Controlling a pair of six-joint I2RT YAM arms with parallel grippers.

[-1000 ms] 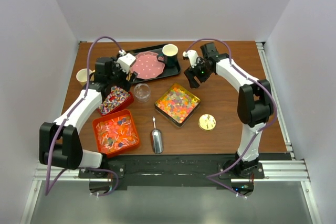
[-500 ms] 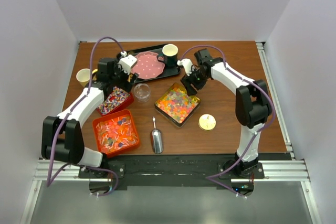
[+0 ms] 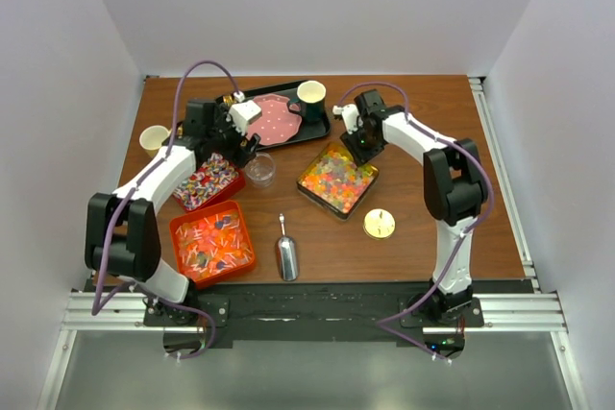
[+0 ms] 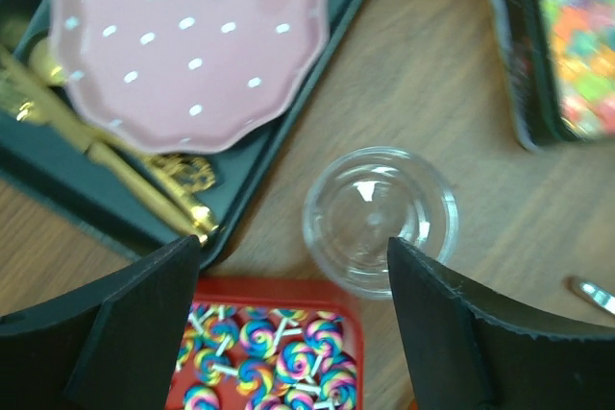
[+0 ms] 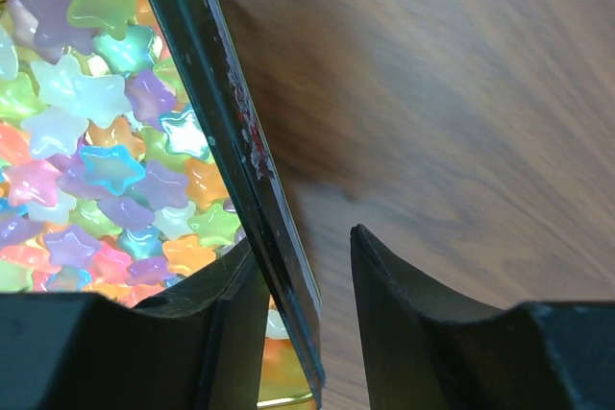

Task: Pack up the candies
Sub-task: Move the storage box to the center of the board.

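The candies [image 3: 336,178] lie in three containers around the clear cup [image 4: 380,220]. The pastel stars [image 5: 106,170] fill a tin [image 5: 240,136] just right of the cup. The tin is close to square and set cornerwise, with one corner pointing away from my bases. My right gripper [image 5: 306,247] is at that far side, fingers apart and straddling the rim. One finger is inside over the stars, the other outside over the bare table [image 5: 461,93], with a gap between it and the wall.

The swirl lollipops [image 4: 279,357] lie in a red tray [image 4: 269,290] just beside the cup on its left, long axis slanting from near-left to far-right. The orange-red pieces [image 3: 211,242] fill an orange tray [image 3: 250,237] left of the cup and nearer my bases.

My left gripper [image 4: 293,247] hangs over the cup, fingers spread wide, holding nothing.
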